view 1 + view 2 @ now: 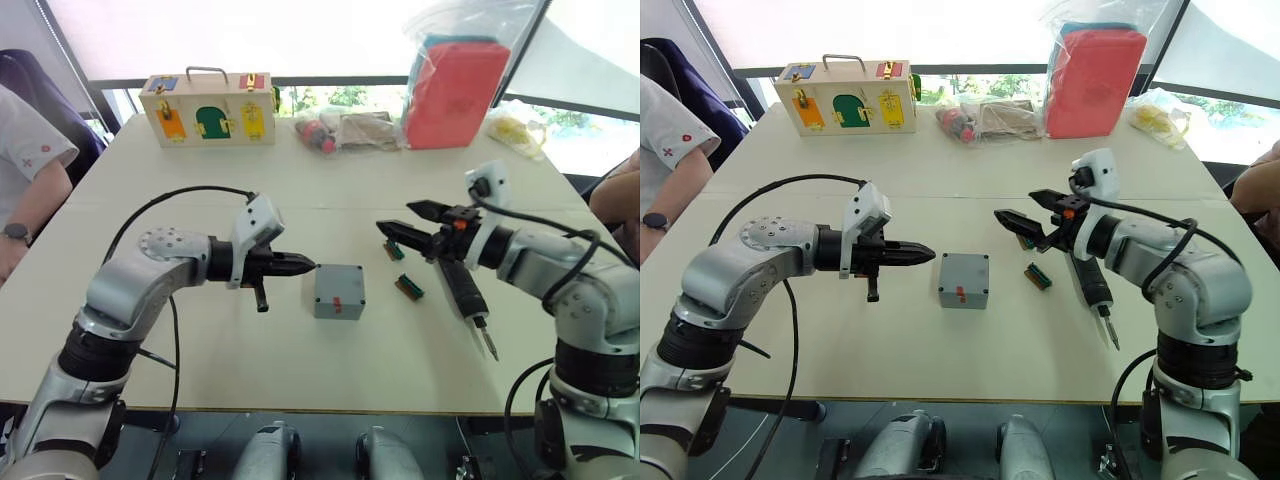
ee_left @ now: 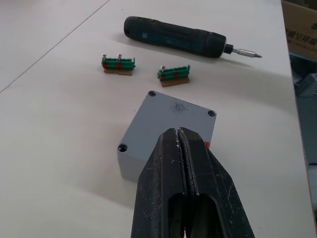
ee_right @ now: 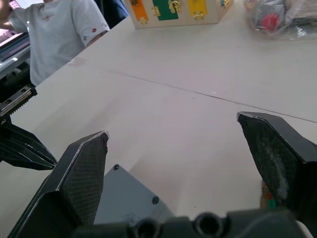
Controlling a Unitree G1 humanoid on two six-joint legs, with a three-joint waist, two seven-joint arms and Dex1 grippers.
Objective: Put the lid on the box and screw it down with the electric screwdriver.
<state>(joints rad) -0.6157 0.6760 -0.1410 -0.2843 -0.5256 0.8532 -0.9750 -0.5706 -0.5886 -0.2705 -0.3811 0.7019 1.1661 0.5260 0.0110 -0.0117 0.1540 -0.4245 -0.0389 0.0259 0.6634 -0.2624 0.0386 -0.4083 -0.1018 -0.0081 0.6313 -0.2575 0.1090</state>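
Grey plastic lid (image 2: 171,116) sat on the small grey box (image 1: 339,292); left hand (image 1: 300,265) pinched shut, right hand (image 1: 410,222) spread, so grabbing the long black electric screwdriver (image 1: 466,294) looked next.

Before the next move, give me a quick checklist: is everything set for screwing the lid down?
1. Lid seated on the box: ok, it sits flush on top, with screw holes showing at all four corners.
2. Screws in those holes: cannot tell.
3. Electric screwdriver in hand: not ok, it lies on the table near the right arm, ungripped.
4. Right pincer ready to grasp: ok, fingers wide open and empty, above the table beside the box.
5. Left pincer steadying the box: not ok, fingers shut, empty, tips just short of the box's side.
6. Two green terminal blocks between box and screwdriver: ok, apart from both.
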